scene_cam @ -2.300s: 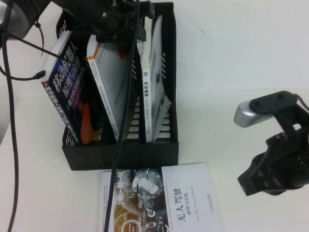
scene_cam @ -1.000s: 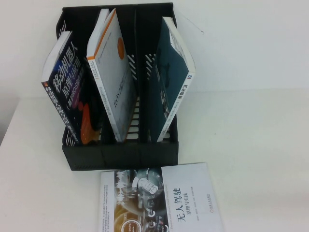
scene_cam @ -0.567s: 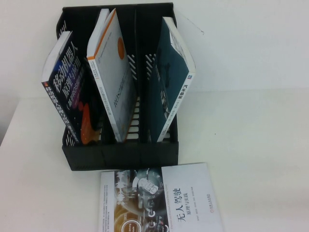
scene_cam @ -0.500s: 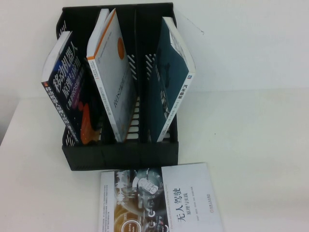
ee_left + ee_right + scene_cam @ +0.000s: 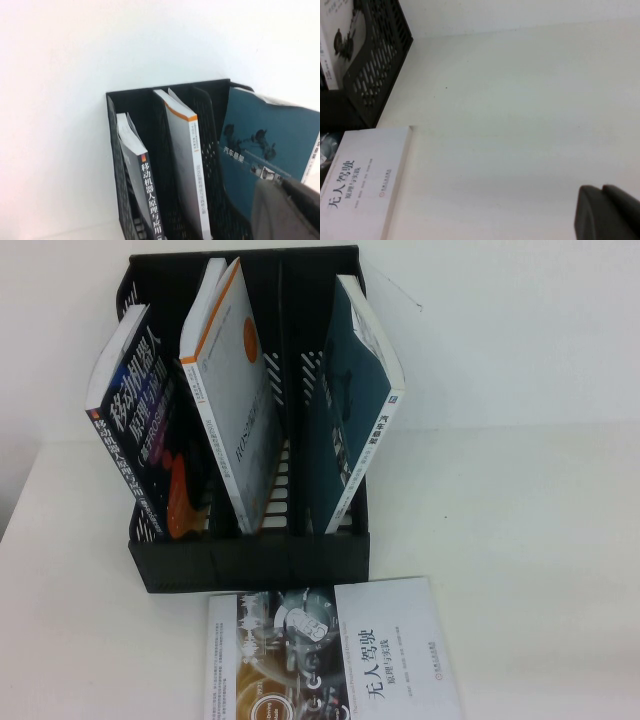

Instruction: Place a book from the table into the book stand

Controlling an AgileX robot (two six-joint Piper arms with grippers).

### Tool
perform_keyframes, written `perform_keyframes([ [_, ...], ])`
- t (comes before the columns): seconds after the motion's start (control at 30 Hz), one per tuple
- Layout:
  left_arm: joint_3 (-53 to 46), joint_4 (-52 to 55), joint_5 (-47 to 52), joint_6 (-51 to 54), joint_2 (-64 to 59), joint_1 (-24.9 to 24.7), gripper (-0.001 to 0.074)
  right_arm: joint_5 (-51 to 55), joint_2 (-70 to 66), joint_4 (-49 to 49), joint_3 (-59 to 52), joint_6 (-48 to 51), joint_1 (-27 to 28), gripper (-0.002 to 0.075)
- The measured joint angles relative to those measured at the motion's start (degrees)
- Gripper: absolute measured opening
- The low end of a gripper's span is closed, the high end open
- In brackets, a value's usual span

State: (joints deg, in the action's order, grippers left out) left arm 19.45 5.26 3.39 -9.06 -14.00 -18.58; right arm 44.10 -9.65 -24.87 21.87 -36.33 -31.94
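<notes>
- The large thin paperback book with a teal back cover (image 5: 345, 410) stands in the right compartment of the black plastic three-compartment book stand (image 5: 250, 560), tilted so its top leans right.
- A white book with an orange corner (image 5: 235, 400) occupies the middle compartment; a dark-covered book (image 5: 135, 430) leans in the left one.
- A white book with a dark picture panel (image 5: 335, 660) lies flat on the plain white table (image 5: 520, 560), just in front of the stand.
- The left gripper (image 5: 285, 210) hangs near the teal book; its fingers are together, with nothing between them.
- The right gripper (image 5: 607, 212) hovers over bare table; likewise closed and empty.
</notes>
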Motion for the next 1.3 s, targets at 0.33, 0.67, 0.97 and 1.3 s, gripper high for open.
perform_keyframes([
  [0.33, 0.0, 0.0, -0.2, 0.0, 0.0, 0.0, -0.0001, 0.0, 0.0, 0.0, 0.0, 0.0, 0.0, -0.0001],
  [0.67, 0.0, 0.0, -0.2, 0.0, 0.0, 0.0, -0.0001, -0.1, 0.0, 0.0, 0.0, 0.0, 0.0, -0.0001],
  [0.97, 0.0, 0.0, -0.2, 0.0, 0.0, 0.0, -0.0002, -0.1, 0.0, 0.0, 0.0, -0.1, 0.0, -0.0001],
  [1.3, -2.7, 0.0, -1.3, 0.0, 1.3, 1.1, -0.0002, -0.1, 0.0, 0.0, 0.0, -0.1, 0.0, -0.0001],
])
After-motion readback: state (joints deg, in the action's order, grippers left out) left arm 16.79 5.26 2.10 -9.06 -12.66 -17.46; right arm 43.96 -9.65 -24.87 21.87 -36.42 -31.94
